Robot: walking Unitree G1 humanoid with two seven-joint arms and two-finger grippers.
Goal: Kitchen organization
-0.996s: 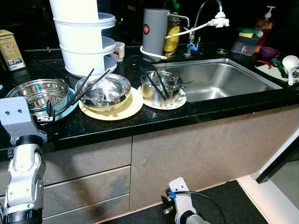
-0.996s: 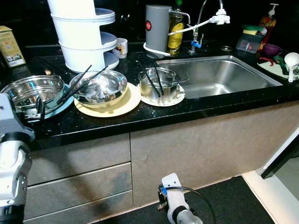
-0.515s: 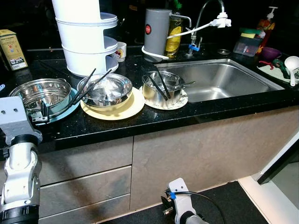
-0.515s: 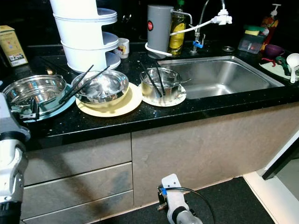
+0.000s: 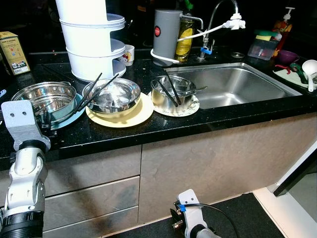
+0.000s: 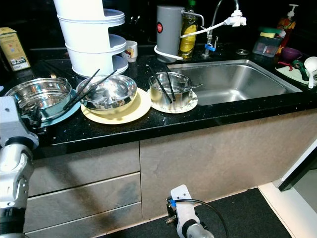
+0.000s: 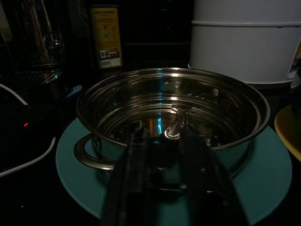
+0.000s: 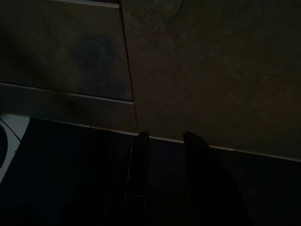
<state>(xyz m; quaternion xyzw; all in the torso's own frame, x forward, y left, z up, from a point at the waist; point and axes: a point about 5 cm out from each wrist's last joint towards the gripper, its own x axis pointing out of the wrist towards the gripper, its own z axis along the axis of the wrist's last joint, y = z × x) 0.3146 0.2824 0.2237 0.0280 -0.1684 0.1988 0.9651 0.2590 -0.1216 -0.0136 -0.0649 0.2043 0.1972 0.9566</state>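
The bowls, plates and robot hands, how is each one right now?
Steamer pot: upright on the teal plate.
Middle bowl: on the yellow plate, black chopsticks across it.
Small pot: on a white plate, utensils inside.
Sink: no water running.
Left gripper: open, at the steamer pot's rim.
Right gripper: open, hanging idle by the cabinet.

Sharp head views; dim, murky wrist views.

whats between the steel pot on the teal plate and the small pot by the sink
A steel bowl with black chopsticks across it sits on a yellow plate, between the pot on the teal plate and the small pot; the head views show this.
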